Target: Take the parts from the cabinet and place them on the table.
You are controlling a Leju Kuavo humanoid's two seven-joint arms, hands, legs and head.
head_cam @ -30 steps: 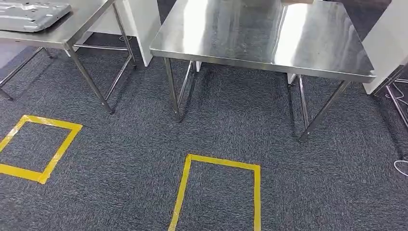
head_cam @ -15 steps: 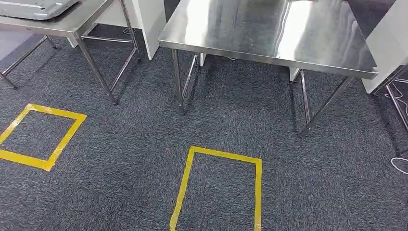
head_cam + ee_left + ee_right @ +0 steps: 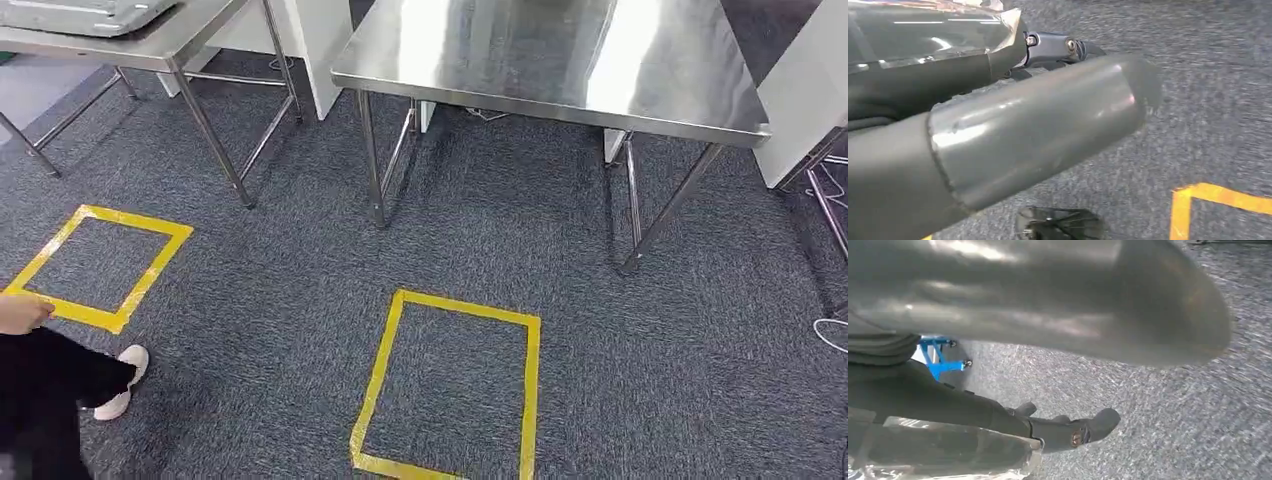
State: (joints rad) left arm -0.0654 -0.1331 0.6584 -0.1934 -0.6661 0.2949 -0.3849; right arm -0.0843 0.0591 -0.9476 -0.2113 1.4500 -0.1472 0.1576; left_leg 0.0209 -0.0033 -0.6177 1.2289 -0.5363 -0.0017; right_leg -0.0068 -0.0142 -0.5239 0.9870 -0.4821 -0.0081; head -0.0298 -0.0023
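Observation:
A steel table (image 3: 560,60) stands ahead with a bare top. A grey metal part (image 3: 80,12) lies on a second steel table (image 3: 190,40) at the far left. My left hand (image 3: 998,115) hangs over the carpet, thick thumb in front and dark fingers (image 3: 1068,46) stretched out behind it, nothing held. My right hand (image 3: 1023,315) hangs the same way, its dark fingers (image 3: 1073,432) extended apart from the thumb with carpet between them.
Two yellow tape squares mark the carpet, one in front (image 3: 375,390) and one to the left (image 3: 150,270). A person (image 3: 50,390) in dark trousers and a white shoe stands at the lower left. White panels (image 3: 320,50) flank the tables. A cable (image 3: 830,335) lies at right.
The camera has moved, shifting the whole scene. A person's leg, shoe and hand have come into the lower left corner.

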